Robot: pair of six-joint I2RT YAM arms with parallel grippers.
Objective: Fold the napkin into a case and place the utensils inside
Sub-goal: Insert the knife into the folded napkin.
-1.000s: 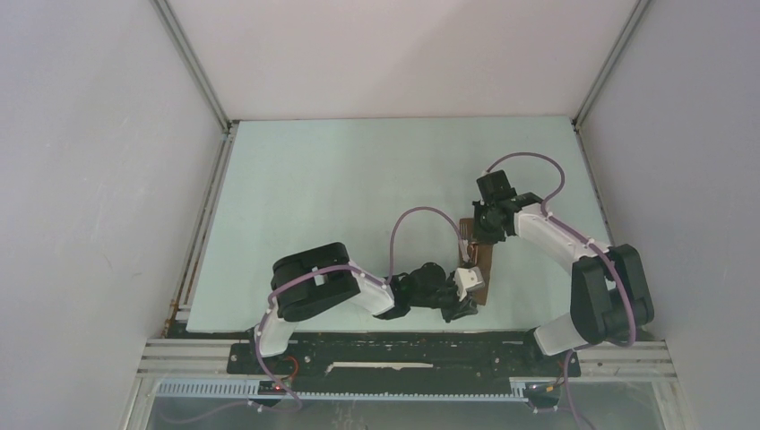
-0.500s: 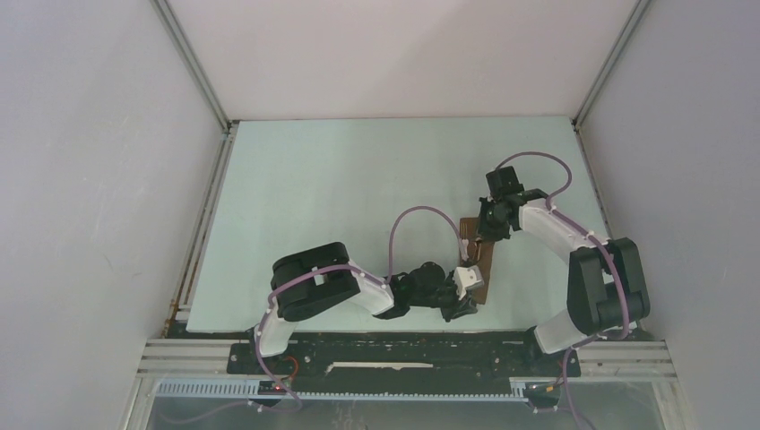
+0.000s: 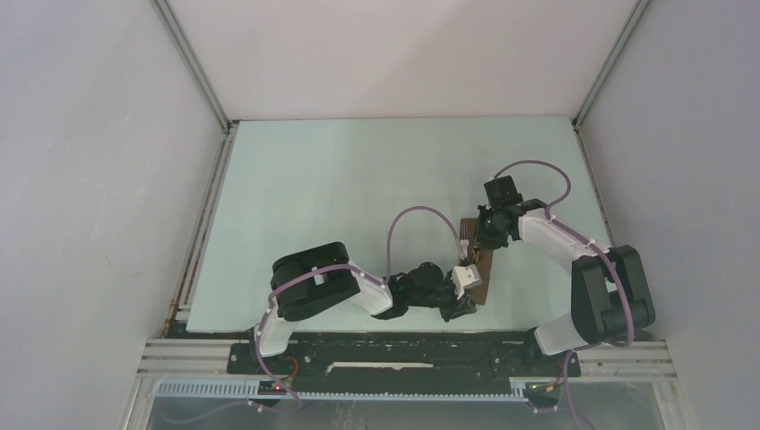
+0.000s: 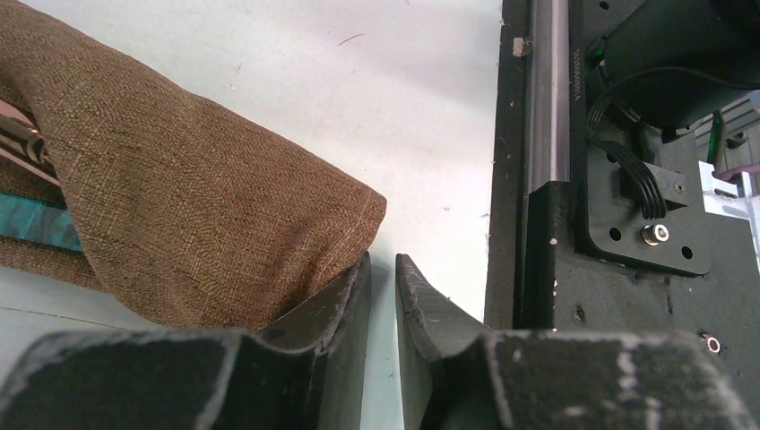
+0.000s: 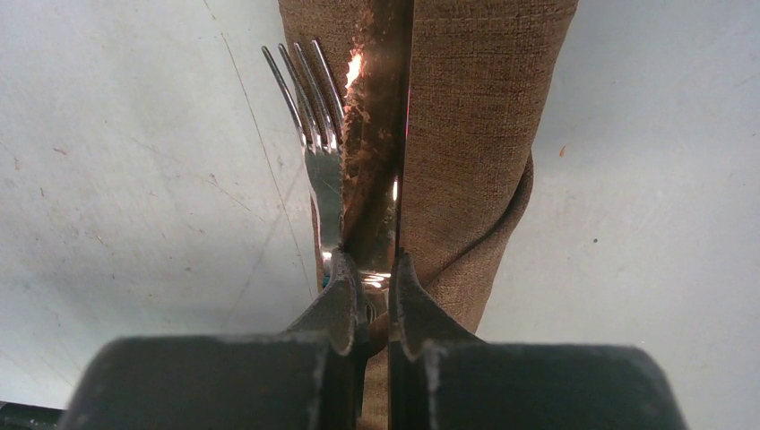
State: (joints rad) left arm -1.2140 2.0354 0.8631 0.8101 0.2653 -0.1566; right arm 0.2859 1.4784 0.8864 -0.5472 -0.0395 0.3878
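The napkin is folded into a narrow brown case (image 3: 482,262) (image 5: 475,134) lying on the table between both arms. The fork (image 5: 321,152) lies along its left edge, tines (image 3: 463,235) bare just short of the far end. My right gripper (image 5: 376,262) (image 3: 487,240) is shut on the knife (image 5: 384,152), which stands on edge along the case's opening beside the fork. My left gripper (image 4: 383,262) (image 3: 466,285) sits at the case's near corner (image 4: 224,206), jaws a narrow gap apart with nothing between them, and its left finger (image 4: 336,296) touches the cloth. A teal handle (image 4: 31,224) shows inside the fold.
The pale green table (image 3: 358,188) is walled by white panels on three sides. A black base rail (image 4: 538,179) with the arm mounts runs along the near edge, right beside my left gripper.
My right wrist has shifted slightly over the case's far end, still gripping the knife. The left arm and the case have stayed put.
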